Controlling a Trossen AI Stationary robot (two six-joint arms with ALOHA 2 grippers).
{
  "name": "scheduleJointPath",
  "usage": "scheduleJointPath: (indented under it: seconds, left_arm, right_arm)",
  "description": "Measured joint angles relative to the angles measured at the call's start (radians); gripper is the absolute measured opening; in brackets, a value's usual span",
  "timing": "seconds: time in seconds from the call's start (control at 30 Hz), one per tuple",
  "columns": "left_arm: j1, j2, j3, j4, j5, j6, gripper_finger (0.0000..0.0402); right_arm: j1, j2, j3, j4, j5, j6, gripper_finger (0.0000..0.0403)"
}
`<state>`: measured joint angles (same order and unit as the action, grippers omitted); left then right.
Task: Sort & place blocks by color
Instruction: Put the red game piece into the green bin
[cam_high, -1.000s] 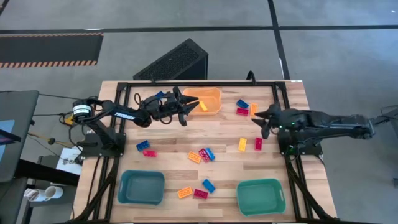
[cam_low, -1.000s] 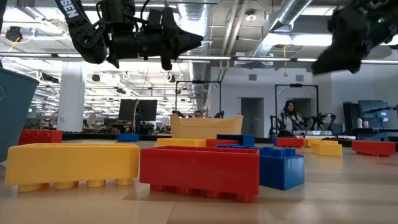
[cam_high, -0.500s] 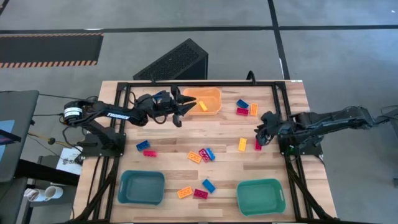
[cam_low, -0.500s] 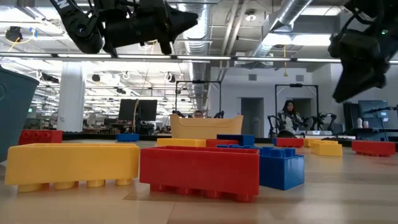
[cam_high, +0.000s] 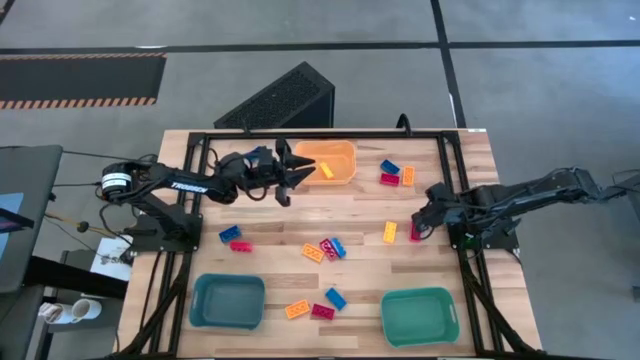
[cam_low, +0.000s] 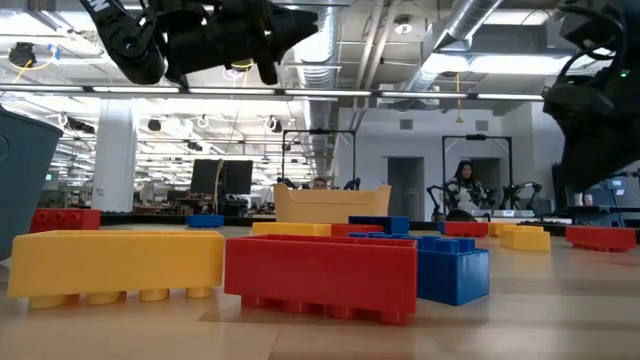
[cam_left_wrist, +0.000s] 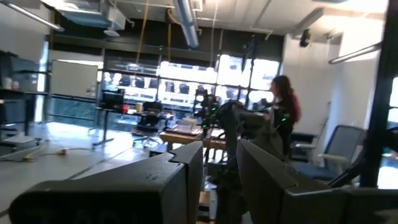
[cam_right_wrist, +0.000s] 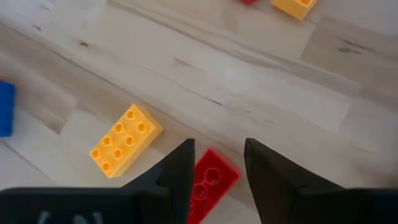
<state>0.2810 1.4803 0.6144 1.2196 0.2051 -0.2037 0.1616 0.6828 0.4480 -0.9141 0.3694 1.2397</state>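
From above, most blocks (cam_high: 322, 249) are seen scattered on the desk (cam_high: 350, 205), one yellow lying in the orange bin (cam_high: 328, 161); both teal bins (cam_high: 228, 301) appear empty. At the right wrist, the right pincer (cam_right_wrist: 217, 163) is spread over a red block (cam_right_wrist: 208, 182); the left pincer (cam_left_wrist: 219, 180), parted, holds nothing.

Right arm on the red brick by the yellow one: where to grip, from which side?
From straight above, across the red brick's two long sides. It lies flat, studs down, apart from the yellow brick, so both sides are free. The right tool is open over it.
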Motion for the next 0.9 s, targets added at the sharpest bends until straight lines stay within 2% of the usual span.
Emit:
scheduleJointPath:
  seconds: [0.23,0.43,0.57,0.9]
  left_arm:
    - [-0.024,-0.002,0.0,0.063,0.097,-0.094,0.0086]
    - [-0.066,-0.017,0.0,0.078,0.128,-0.086,0.0086]
    - [-0.069,-0.024,0.0,0.071,0.128,-0.073,0.0086]
    - [-0.069,-0.024,0.0,0.063,0.122,-0.045,0.0086]
  right_arm:
    - [0.0,0.076,0.0,0.015,-0.008,0.055,0.0226]
    - [0.0,0.172,0.0,0.073,-0.1,0.119,0.0268]
    - [0.013,0.23,0.001,0.075,-0.145,0.162,0.0271]
    - [0.048,0.365,0.002,0.091,-0.168,0.226,0.0271]
